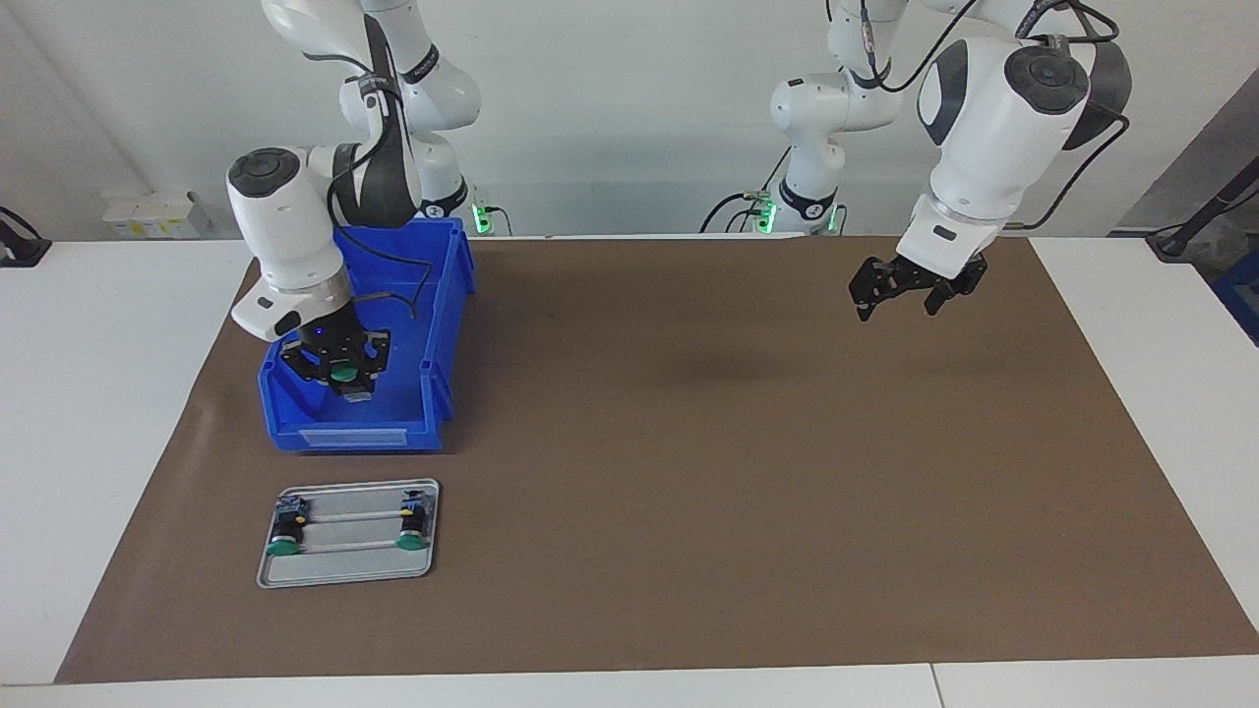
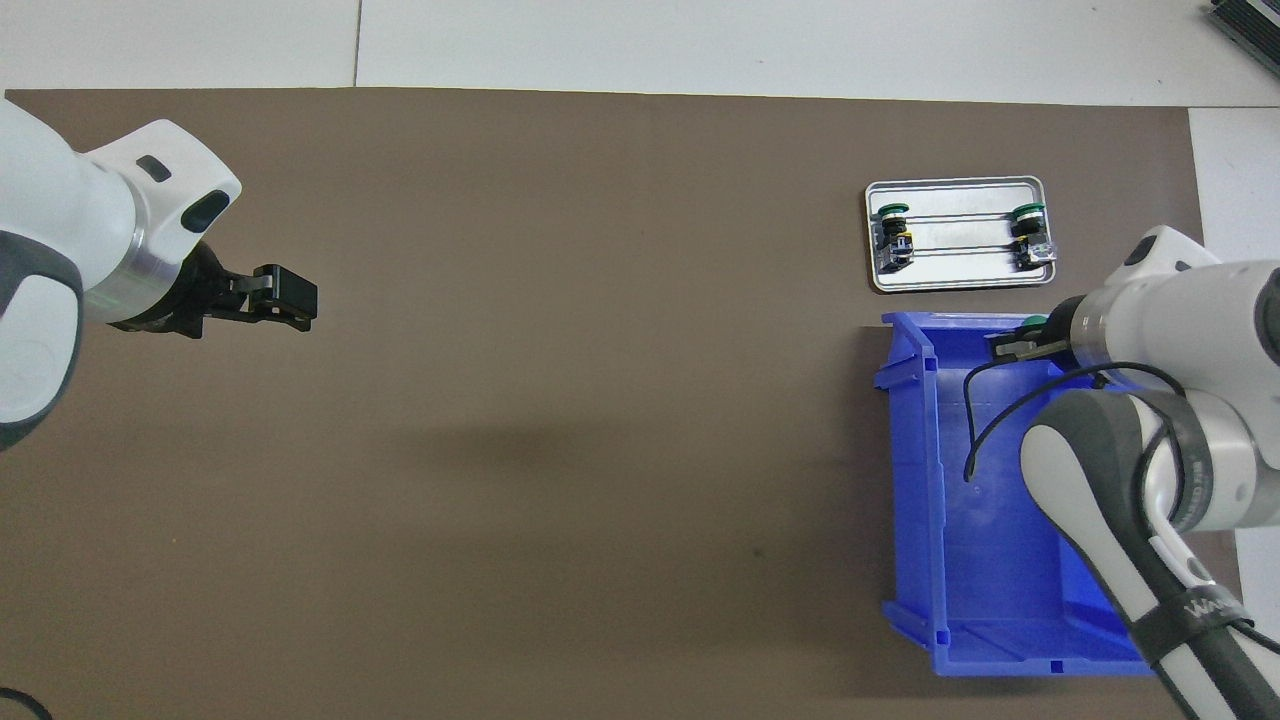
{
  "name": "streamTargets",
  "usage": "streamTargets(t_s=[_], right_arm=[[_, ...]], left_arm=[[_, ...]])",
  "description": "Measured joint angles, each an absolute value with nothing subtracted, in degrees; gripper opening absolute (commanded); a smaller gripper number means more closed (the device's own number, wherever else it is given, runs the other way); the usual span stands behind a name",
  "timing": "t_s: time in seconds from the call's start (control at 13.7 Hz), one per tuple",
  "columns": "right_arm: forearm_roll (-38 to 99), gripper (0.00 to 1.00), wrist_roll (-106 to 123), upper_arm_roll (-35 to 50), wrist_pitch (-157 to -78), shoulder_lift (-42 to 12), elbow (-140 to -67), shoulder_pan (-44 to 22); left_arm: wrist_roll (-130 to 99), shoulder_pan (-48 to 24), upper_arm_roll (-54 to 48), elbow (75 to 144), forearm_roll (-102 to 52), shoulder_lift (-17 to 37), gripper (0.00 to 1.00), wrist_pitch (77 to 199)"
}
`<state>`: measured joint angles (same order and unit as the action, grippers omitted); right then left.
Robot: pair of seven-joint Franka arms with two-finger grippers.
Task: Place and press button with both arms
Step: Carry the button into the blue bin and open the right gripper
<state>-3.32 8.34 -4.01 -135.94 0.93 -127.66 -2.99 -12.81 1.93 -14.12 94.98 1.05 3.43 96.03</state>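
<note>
My right gripper (image 1: 344, 379) reaches down into the blue bin (image 1: 445, 324) and is shut on a button (image 1: 343, 373), whose round green cap shows between the fingers. In the overhead view the right gripper (image 2: 1018, 346) is mostly covered by its own wrist, and only a sliver of the button's green cap (image 2: 1035, 321) shows, at the bin's (image 2: 908, 450) end farther from the robots. My left gripper (image 1: 897, 300) waits open in the air over the brown mat at the left arm's end, with nothing in it; it also shows from above (image 2: 285, 297).
A small metal tray (image 1: 349, 568) lies on the mat just farther from the robots than the bin. Two more green-capped buttons (image 1: 285, 539) (image 1: 413, 531) rest on its rails. From above, the tray (image 2: 955, 272) carries them at either end (image 2: 893, 225) (image 2: 1030, 228).
</note>
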Motion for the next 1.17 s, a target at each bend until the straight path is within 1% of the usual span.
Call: streamTargets(t_s=[0.07, 0.22, 0.51, 0.66, 0.73, 0.8, 0.87, 1.17], right_arm=[[-2.97, 0.0, 8.34, -4.01, -138.34, 1.4, -130.47, -2.82], [-2.42, 0.0, 8.37, -4.0, -141.52, 1.48, -133.83, -2.82], [-2.35, 0.0, 9.18, -4.0, -146.72, 1.35, -138.66, -2.36], [-2.34, 0.0, 9.61, -4.01, -148.54, 0.87, -139.96, -1.79], [-2.34, 0.27, 9.65, -4.01, -149.17, 0.51, -140.25, -1.68], [-2.34, 0.66, 9.65, -4.0, -149.5, 0.16, -140.38, -1.67], [-2.32, 1.0, 9.65, -4.0, -149.61, -0.06, -140.41, -1.68], [-2.2, 1.0, 9.52, -4.0, -149.66, 0.1, -139.54, -1.68]], left_arm=[[-12.81, 1.93, -14.12, 94.98, 1.05, 3.4, 1.0, 96.03], [-12.81, 1.93, -14.12, 94.98, 1.05, 3.32, 1.0, 96.03], [-12.81, 1.93, -14.12, 94.98, 1.05, 3.12, 1.0, 96.03], [-12.81, 1.93, -14.12, 94.98, 1.05, 3.11, 1.0, 96.03], [-12.81, 1.93, -14.12, 94.98, 1.05, 3.11, 1.0, 96.03], [-12.81, 1.93, -14.12, 94.98, 1.05, 3.11, 1.0, 96.03], [-12.81, 1.93, -14.12, 94.98, 1.05, 3.11, 1.0, 96.03], [-12.81, 1.95, -14.13, 94.98, 1.05, 3.1, 1.0, 96.05]])
